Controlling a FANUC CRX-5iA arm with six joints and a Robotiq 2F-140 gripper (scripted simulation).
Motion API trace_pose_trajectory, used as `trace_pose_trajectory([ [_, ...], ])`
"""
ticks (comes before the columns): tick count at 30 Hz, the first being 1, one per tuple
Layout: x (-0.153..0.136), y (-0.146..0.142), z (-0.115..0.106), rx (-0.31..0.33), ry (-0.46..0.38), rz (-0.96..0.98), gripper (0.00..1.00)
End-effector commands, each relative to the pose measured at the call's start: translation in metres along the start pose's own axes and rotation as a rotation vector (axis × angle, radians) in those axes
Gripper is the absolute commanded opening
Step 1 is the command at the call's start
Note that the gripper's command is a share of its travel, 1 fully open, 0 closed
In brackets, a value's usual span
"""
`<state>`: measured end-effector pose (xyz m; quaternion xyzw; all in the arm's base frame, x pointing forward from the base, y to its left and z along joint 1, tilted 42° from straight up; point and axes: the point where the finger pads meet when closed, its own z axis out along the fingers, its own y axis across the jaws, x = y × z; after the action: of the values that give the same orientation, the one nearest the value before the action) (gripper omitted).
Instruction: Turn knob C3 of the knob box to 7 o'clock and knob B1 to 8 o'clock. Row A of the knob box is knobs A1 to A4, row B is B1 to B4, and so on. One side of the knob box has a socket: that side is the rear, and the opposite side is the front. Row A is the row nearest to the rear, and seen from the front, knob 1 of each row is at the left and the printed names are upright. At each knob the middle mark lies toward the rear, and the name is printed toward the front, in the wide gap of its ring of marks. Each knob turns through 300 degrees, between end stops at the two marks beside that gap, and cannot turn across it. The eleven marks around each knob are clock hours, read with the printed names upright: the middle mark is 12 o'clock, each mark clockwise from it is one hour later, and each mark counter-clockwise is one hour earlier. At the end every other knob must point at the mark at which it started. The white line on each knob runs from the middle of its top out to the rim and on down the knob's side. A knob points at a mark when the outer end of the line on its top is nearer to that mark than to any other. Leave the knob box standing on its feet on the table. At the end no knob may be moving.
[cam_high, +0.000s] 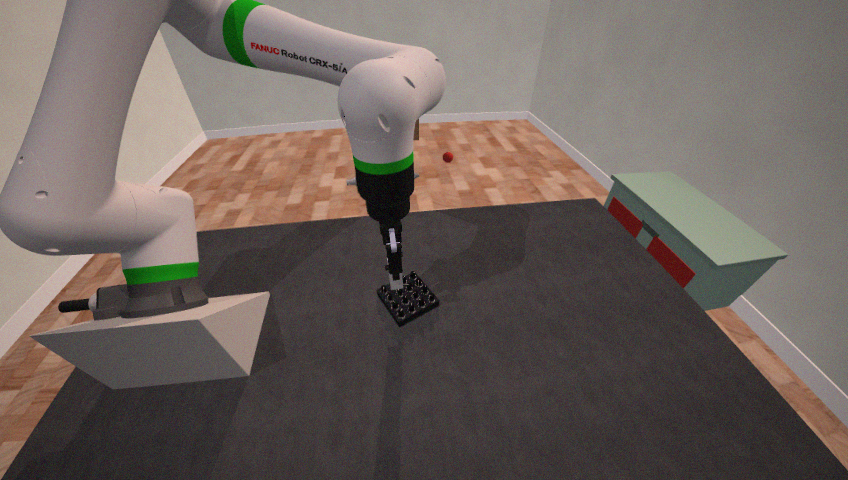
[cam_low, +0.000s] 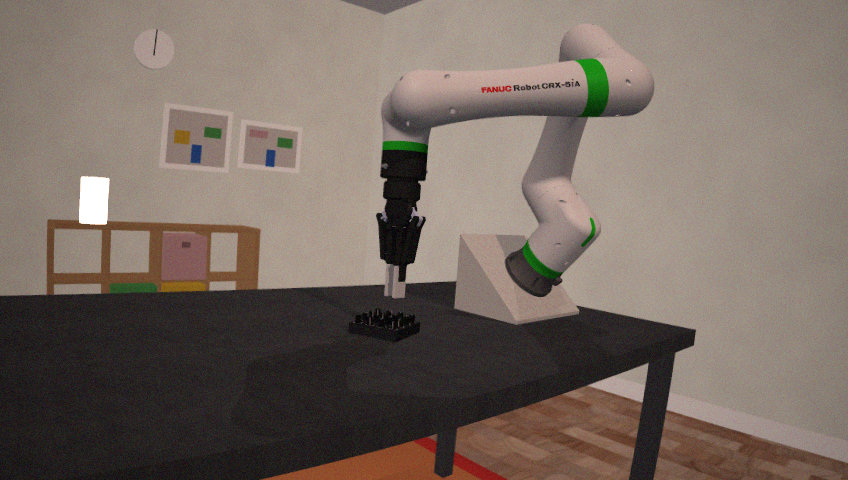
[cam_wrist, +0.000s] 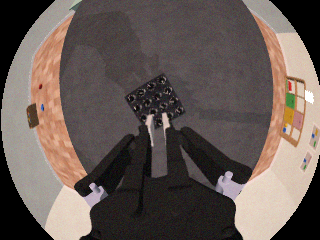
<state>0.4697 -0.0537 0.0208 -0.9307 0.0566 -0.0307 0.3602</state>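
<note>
The black knob box (cam_high: 408, 300) stands on its feet on the dark table, with several small black knobs on top. It also shows in the exterior view (cam_low: 384, 324) and in the wrist view (cam_wrist: 155, 98). The knob lines and printed names are too small to read. My gripper (cam_high: 394, 280) points straight down and hovers a little above the box's edge nearest the arm base. It is clear of the knobs in the exterior view (cam_low: 394, 291). Its fingers are nearly together with nothing between them, as the wrist view (cam_wrist: 159, 122) shows.
The arm's wedge base (cam_high: 160, 339) sits on the table to the left of the box. A green cabinet (cam_high: 690, 237) stands beside the table's right edge. A red ball (cam_high: 447, 157) lies on the floor beyond the table. A wooden shelf (cam_low: 151, 258) stands by the wall.
</note>
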Motion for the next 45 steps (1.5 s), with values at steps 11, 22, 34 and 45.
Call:
trace_pose_trajectory([
  [11, 0.018, 0.001, -0.006, -0.006, -0.004, 0.406, 0.12],
  [22, 0.031, 0.002, -0.010, -0.007, -0.003, 0.688, 0.12],
  [34, 0.040, 0.003, -0.013, -0.008, -0.003, 0.906, 0.12],
  [45, 0.040, 0.003, -0.013, -0.008, -0.003, 0.906, 0.12],
])
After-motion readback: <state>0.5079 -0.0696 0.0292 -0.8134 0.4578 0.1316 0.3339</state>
